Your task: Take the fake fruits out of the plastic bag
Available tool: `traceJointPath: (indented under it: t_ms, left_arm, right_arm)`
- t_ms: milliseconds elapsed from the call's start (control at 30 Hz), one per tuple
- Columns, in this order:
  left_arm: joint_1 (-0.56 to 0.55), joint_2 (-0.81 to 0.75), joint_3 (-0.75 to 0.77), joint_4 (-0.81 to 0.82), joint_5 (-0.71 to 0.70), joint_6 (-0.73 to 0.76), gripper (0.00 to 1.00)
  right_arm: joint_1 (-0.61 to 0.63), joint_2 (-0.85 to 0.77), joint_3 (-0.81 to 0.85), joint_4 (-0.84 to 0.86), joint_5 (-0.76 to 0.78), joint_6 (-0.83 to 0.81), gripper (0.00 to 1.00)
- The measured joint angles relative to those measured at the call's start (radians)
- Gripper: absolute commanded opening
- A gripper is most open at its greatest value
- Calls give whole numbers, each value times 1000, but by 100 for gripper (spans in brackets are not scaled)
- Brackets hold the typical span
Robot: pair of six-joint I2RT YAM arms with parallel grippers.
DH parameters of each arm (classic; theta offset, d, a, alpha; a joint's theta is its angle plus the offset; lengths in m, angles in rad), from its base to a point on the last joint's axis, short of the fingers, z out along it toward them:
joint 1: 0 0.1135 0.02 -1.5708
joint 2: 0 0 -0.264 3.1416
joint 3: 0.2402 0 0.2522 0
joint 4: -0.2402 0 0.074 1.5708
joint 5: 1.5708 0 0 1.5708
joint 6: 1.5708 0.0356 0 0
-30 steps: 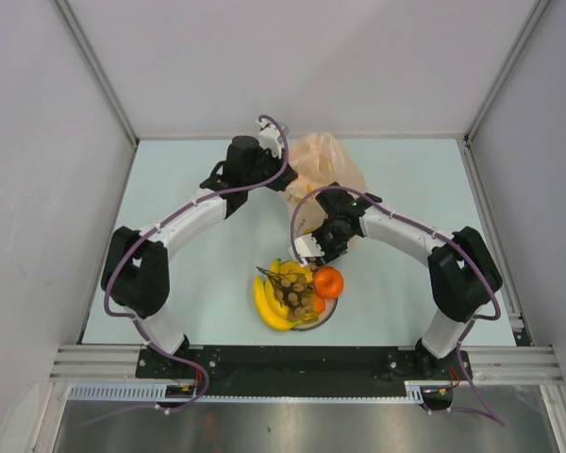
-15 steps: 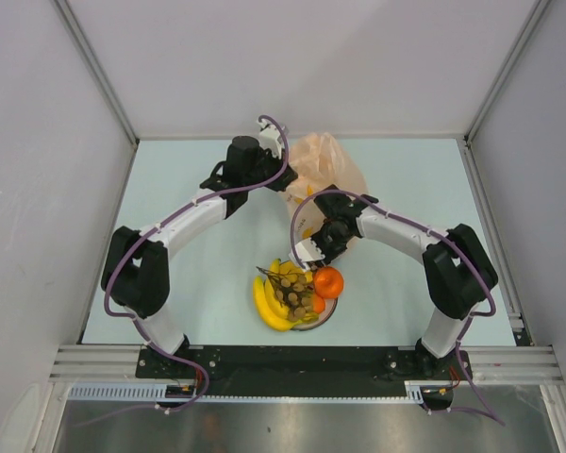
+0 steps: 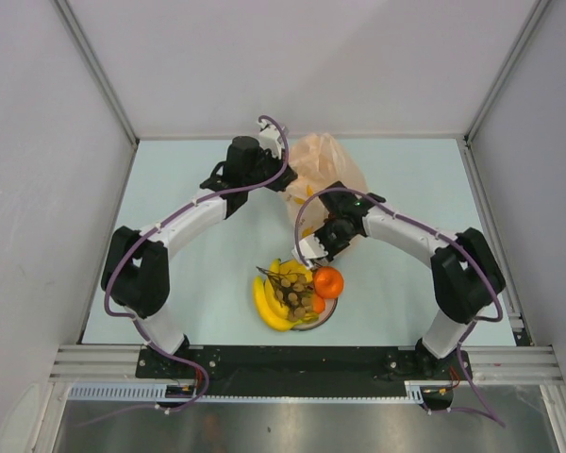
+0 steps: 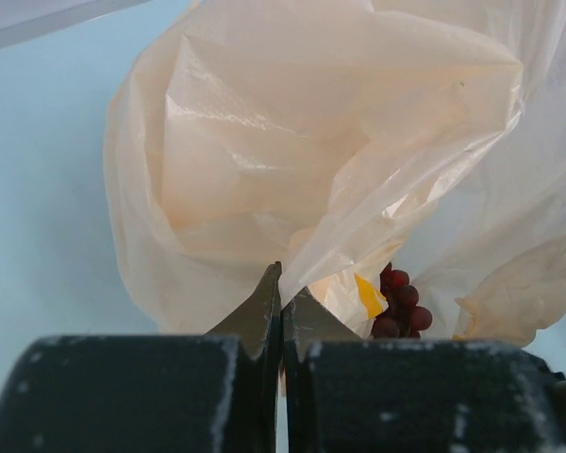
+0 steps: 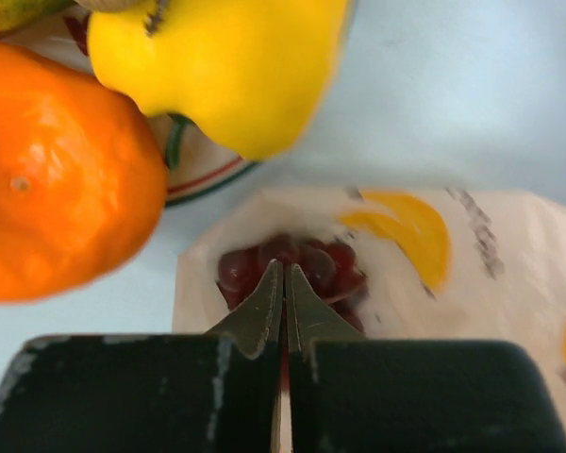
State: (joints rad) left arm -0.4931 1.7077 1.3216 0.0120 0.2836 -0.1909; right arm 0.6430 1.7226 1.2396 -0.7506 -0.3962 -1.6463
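The pale-orange plastic bag (image 3: 325, 165) lies at the back of the table, its mouth toward the plate. My left gripper (image 3: 283, 181) is shut on a fold of the bag's film (image 4: 292, 189) at its left edge. A dark purple grape bunch (image 4: 401, 302) shows inside. My right gripper (image 3: 311, 247) sits at the bag's mouth (image 5: 491, 283), its jaws shut with the tips on the grape bunch (image 5: 236, 269). On the plate (image 3: 323, 318) lie bananas (image 3: 267, 307), brownish grapes (image 3: 297, 293), an orange (image 3: 328, 281) and a yellow pepper-like piece (image 5: 226, 66).
Grey walls enclose the pale table (image 3: 189, 274) on three sides. Both arm bases sit on the black rail (image 3: 292, 360) at the near edge. The plate's rim (image 5: 208, 175) and the orange (image 5: 57, 170) lie just ahead of my right gripper.
My right gripper's jaws have closed at the bag's mouth, and that arm shifted slightly. The left arm and the bag have stayed put.
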Motion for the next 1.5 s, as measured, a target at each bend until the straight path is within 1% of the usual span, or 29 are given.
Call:
traceJointPath:
  t_ms: [200,400,600,767,833,900,1033,1133,1300,1400,1500]
  left_arm:
    - [0,0,0,2,9,-15,0]
    - [0,0,-1,11,20,-56,0]
    - [0,1,-1,17,27,-75,0]
    - [-5,3,-1,18,27,-71,0]
    - [-10,3,-1,19,27,-71,0]
    - [-18,4,-1,20,27,-71,0]
    - [-32,4,-1,23,26,-71,0]
    - [-35,4,-1,23,24,-71,0]
    - [-35,2,24,-4,-18,-62,0]
    - [-30,0,90,-39,-53,-44,0]
    - [-21,-10,180,-57,-97,-21,0]
  right_arm:
    - [-19,-175,-4,48,-8,99,0]
    - [3,-338,-4,158,-23,291,0]
    - [80,-451,-4,244,-11,465,0]
    - [188,-520,-4,297,54,576,0]
    - [201,-512,-4,322,95,601,0]
    - [183,-482,-4,373,153,637,0]
    - [74,-373,-4,518,246,724,0]
    - [8,-321,-6,623,285,748,0]
    - [-38,-260,3,839,319,747,0]
    - [-35,-211,62,904,320,748,0]
    - [-32,-153,192,911,320,780,0]
